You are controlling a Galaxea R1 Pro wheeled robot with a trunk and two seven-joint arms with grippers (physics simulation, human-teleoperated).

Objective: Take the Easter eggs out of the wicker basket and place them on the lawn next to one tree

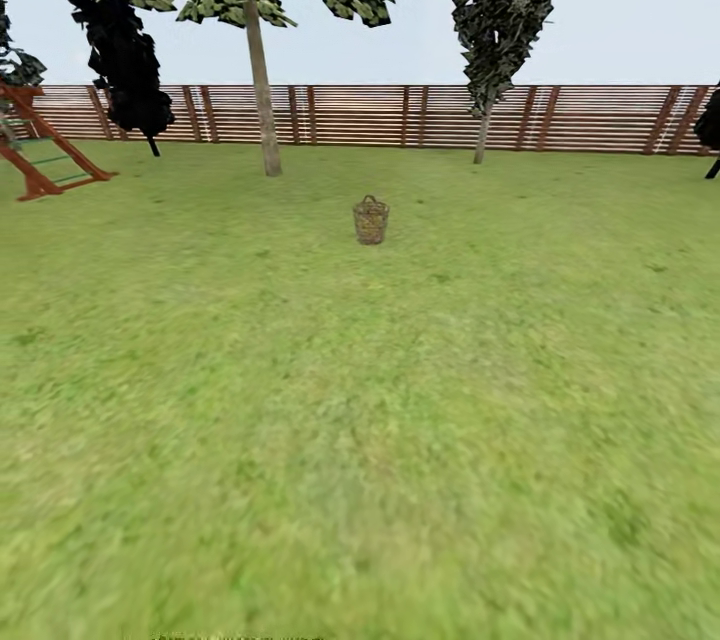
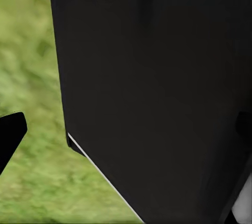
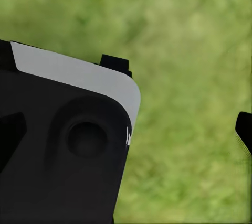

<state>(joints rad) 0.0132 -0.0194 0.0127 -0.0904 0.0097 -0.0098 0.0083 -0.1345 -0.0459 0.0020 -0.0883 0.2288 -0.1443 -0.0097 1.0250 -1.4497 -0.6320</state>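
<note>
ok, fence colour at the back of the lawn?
Reddish-brown slatted wood fence, clearest in the head view.

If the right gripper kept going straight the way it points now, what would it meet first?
Most likely the lawn: grass lies ahead of the right wrist camera, with no egg or basket in that line. The robot's own dark body sits to one side. How far off the grass is cannot be told.
</note>
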